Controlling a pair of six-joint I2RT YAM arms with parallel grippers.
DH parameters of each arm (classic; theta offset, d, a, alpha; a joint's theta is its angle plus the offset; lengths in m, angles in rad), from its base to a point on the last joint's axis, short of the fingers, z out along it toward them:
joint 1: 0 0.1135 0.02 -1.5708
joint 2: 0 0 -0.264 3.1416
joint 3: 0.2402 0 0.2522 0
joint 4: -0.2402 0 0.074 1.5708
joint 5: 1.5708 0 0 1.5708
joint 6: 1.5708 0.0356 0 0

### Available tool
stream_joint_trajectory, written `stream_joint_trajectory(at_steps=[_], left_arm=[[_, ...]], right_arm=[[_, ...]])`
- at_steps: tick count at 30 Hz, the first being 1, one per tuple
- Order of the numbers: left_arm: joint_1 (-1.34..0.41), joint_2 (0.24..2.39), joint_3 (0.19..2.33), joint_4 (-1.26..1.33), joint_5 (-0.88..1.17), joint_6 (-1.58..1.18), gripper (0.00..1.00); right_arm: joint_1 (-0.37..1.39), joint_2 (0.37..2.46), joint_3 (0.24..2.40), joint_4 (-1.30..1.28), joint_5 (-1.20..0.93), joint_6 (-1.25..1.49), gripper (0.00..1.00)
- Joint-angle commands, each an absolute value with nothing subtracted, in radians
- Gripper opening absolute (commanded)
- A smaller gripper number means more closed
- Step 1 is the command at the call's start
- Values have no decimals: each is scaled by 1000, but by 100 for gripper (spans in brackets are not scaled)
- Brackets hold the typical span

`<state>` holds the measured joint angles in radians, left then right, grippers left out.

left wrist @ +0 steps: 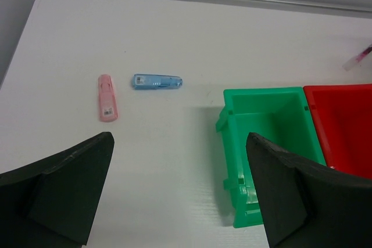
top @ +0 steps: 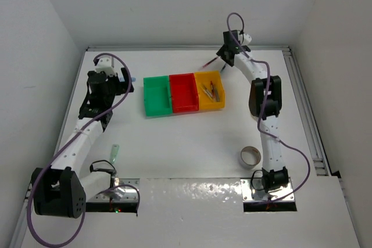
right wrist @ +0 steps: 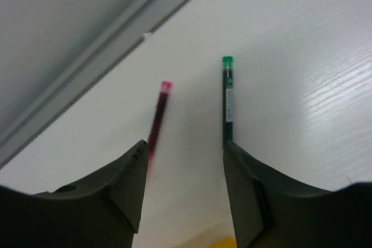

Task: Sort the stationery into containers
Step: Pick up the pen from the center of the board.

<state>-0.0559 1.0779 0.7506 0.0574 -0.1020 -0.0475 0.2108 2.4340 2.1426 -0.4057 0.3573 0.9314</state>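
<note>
Nearest me, a beige tape roll (top: pixel 251 156) lies beside the right arm's base, and a short green piece (top: pixel 115 153) lies near the left arm. Both look light. I'd pinch the roll across its wall.

Mid-table the containers sit in a row: green bin (top: pixel 157 96), red bin (top: pixel 183 92) and yellow bin (top: pixel 218 104), with a few pens (top: pixel 210 90) lying in the yellow one.

Left of them my left gripper (left wrist: pixel 180 143) hangs spread wide and empty. A pink piece (left wrist: pixel 107 97) and a blue piece (left wrist: pixel 157 82) lie just apart on the table ahead of it. I judge them hard, smooth plastic, easy to take across the short width.

Farthest, by the back rail, my right gripper (right wrist: pixel 183 143) is parted and holds nothing. It is over a red pen (right wrist: pixel 156 123) and a dark green-capped pen (right wrist: pixel 228 100). These look stiff, slick and prone to rolling, so I'd take one mid-barrel.

The small labels on the pink piece and the dark pen are too fine to read.
</note>
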Motion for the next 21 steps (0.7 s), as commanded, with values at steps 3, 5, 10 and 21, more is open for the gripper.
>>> stream_joint_trajectory(at_steps=[3,5,10,21], left_arm=[[-40,1147,819,58,-115,-41,95],[-38,1173,831,69,-114,-44,95],[-32,1261,883,110,-121,-40,95],[26,1423,1006,198,-103,-35,95]], right_arm=[[199,2552,2312,-434,373,999,51],[199,2559,2283,-419,397,1006,51],[193,2579,2276,-454,431,1023,47],[184,2614,2293,-549,434,1045,39]])
